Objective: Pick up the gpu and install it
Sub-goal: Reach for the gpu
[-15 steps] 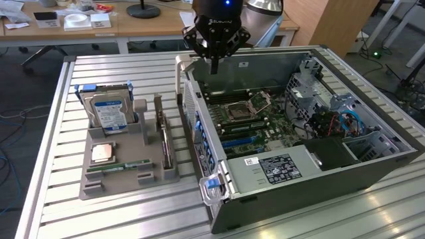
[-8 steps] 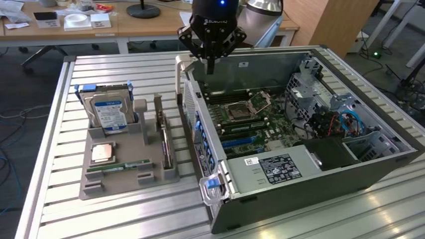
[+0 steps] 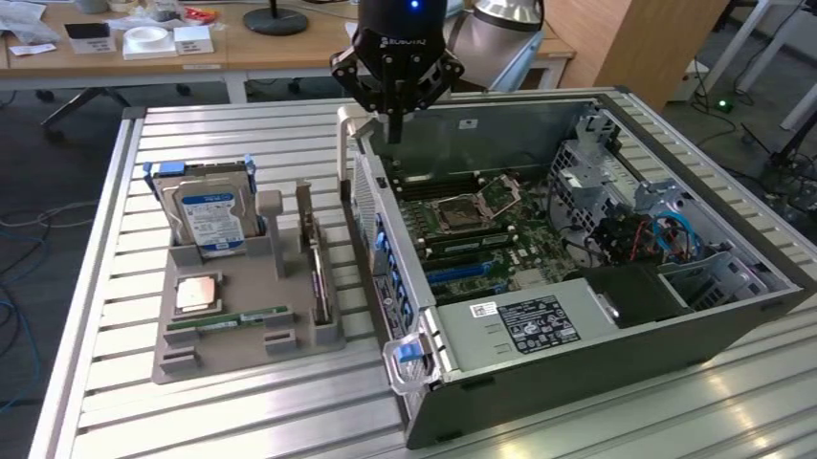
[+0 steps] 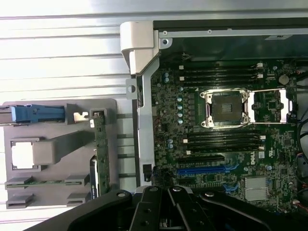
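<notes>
The gpu point(image 3: 317, 277) stands on edge in the grey holder tray point(image 3: 243, 359), a thin dark card with a tan bracket at its far end. In the wrist view the gpu point(image 4: 100, 154) shows edge-on beside the case wall. My gripper point(image 3: 396, 129) hangs high over the far corner of the open computer case point(image 3: 613, 382), its fingers shut on nothing and well apart from the card. The gripper's black linkages point(image 4: 166, 207) show in the wrist view. On the motherboard point(image 3: 479, 225) lies a blue expansion slot point(image 4: 202, 170) with nothing in it.
The tray also holds a blue-labelled hard drive point(image 3: 210, 215), a processor chip point(image 3: 195, 295) and a green memory stick point(image 3: 230, 318). The case has a pale handle point(image 4: 139, 41) at its corner and a power supply point(image 3: 530, 325) near the front. Everything rests on a slatted metal table point(image 3: 230, 411).
</notes>
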You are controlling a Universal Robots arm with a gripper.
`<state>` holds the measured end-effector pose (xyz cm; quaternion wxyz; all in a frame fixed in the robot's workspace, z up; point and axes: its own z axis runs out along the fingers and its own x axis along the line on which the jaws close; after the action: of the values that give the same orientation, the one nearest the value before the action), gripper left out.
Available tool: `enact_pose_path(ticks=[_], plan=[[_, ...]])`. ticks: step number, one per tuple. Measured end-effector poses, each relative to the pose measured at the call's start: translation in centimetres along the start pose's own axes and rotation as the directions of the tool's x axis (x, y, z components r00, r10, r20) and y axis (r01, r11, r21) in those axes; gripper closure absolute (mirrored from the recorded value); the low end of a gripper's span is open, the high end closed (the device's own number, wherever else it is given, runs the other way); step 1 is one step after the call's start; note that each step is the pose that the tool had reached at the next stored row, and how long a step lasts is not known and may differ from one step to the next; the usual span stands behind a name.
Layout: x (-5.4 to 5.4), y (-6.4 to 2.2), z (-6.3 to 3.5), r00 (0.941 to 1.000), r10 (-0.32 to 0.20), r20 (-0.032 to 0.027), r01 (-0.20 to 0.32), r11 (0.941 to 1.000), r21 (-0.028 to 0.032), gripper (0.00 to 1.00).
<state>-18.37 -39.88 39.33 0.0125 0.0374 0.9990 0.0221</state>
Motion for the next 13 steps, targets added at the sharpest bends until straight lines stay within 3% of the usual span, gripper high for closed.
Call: enact_pose_path(ticks=[13], plan=[[1.5, -0.11, -0.04, 1.0, 0.0, 0.0, 0.0, 1.0, 0.0, 0.89]])
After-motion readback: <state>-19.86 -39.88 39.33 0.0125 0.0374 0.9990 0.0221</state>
